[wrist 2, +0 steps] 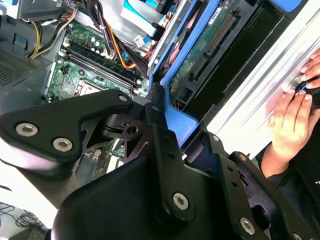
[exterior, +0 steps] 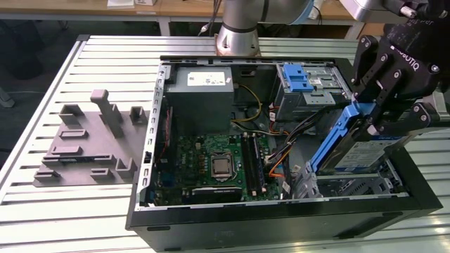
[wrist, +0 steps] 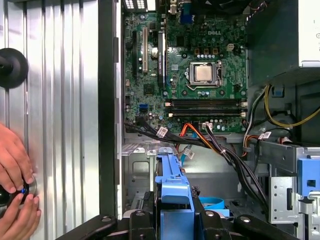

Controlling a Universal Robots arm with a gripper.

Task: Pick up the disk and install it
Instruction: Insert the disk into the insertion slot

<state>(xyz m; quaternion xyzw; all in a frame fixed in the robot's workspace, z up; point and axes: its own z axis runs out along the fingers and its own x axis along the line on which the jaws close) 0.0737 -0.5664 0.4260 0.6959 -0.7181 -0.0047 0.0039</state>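
The disk (exterior: 356, 152) is a silver drive with a blue-and-white label and blue plastic rails. It hangs tilted, one end raised, over the metal drive bay (exterior: 351, 185) in the open computer case's near corner on the exterior view's right. My gripper (exterior: 383, 115) is shut on the disk's raised end. In the second wrist view the disk's (wrist 2: 200, 50) green circuit-board underside faces the camera beyond my black fingers (wrist 2: 159, 131). In the first wrist view the blue rail (wrist: 172, 182) runs out from between my fingers (wrist: 141, 224) toward the case floor.
Inside the case lie the motherboard (exterior: 218, 163), a grey power supply box (exterior: 200, 87), a silver cage with blue latch (exterior: 306, 84) and loose cables (wrist: 210, 140). A grey fixture (exterior: 91, 142) sits on the slatted table. A person's hands (wrist: 15, 172) rest beside the case.
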